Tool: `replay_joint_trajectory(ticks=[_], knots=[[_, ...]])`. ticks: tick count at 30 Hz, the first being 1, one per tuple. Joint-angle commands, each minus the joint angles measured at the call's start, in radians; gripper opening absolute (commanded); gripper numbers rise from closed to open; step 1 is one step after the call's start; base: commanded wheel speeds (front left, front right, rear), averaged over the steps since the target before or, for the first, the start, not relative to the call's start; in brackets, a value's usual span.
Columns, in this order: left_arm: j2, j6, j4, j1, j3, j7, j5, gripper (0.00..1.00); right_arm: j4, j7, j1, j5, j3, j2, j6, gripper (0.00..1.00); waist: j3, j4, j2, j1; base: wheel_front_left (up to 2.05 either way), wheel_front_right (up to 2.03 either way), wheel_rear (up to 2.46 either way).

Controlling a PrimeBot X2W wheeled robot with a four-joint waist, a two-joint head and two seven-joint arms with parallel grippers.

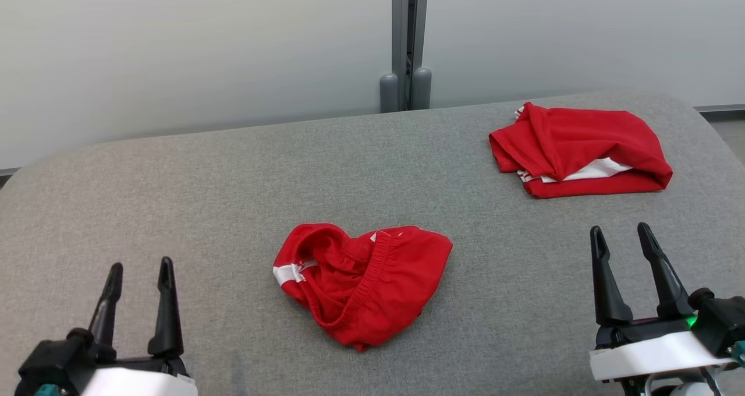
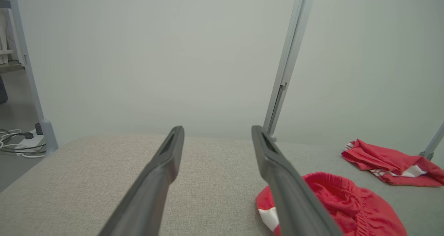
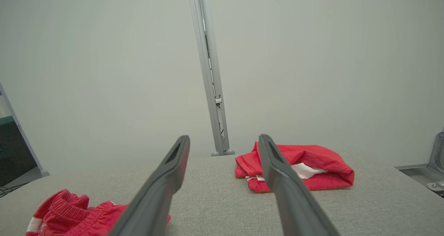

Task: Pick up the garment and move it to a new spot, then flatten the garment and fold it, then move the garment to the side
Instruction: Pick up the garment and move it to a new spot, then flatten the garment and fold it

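Where a grey padded table point(image 1: 174, 198) spreads before a pale wall point(image 1: 174, 52), crumpled red shorts point(image 1: 364, 282) with white trim lie at its centre. A folded garment point(image 1: 582, 148), also red, sits at the far right. The left gripper point(image 1: 141, 266) and right gripper point(image 1: 620, 230) hover over the near corners, jaws spread wide, holding nothing, well apart from both.

No legible text, label or number anywhere.

Matt woven grey tabletop point(image 1: 174, 198) cloth
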Motion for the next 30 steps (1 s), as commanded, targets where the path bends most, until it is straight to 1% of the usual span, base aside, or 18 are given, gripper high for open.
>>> replay_joint_trajectory(ticks=[1,7,13,21,23,26,30], knots=[[-0.012,-0.011,0.003,0.011,0.013,-0.001,0.018,1.0,-0.005,0.0,0.007,-0.003,0.003,-0.003,0.0,1.0,-0.001,0.001,0.0,0.0,0.0,0.0,0.0],[-0.089,-0.065,0.034,0.029,0.072,-0.001,0.101,1.0,0.007,0.0,0.002,-0.011,0.021,-0.003,0.0,1.0,-0.006,0.001,0.0,0.0,0.0,0.0,0.0],[-0.128,-0.116,0.058,0.022,0.111,-0.001,0.148,1.0,0.011,0.0,-0.003,-0.01,0.027,-0.003,0.0,1.0,-0.01,0.001,0.0,0.0,0.0,0.0,0.0],[-0.164,-0.159,0.08,0.017,0.14,-0.001,0.192,1.0,0.02,0.0,-0.008,-0.011,0.032,-0.003,0.0,1.0,-0.014,-0.004,0.0,0.0,0.0,0.0,0.0],[-0.167,-0.172,0.082,0.012,0.126,-0.001,0.207,1.0,0.021,0.0,-0.009,-0.012,0.033,-0.003,0.0,1.0,-0.014,-0.004,0.0,0.0,0.0,0.0,0.0],[-0.174,-0.214,0.088,-0.022,0.065,0.014,0.222,1.0,0.022,0.0,-0.012,-0.016,0.028,-0.003,0.0,1.0,-0.013,-0.002,0.0,0.0,0.0,0.0,0.0],[-0.197,-0.271,0.099,-0.089,-0.043,0.1,0.229,1.0,0.021,0.0,-0.021,-0.023,0.018,-0.003,0.0,1.0,-0.009,-0.005,0.0,0.0,0.0,0.0,0.0]])
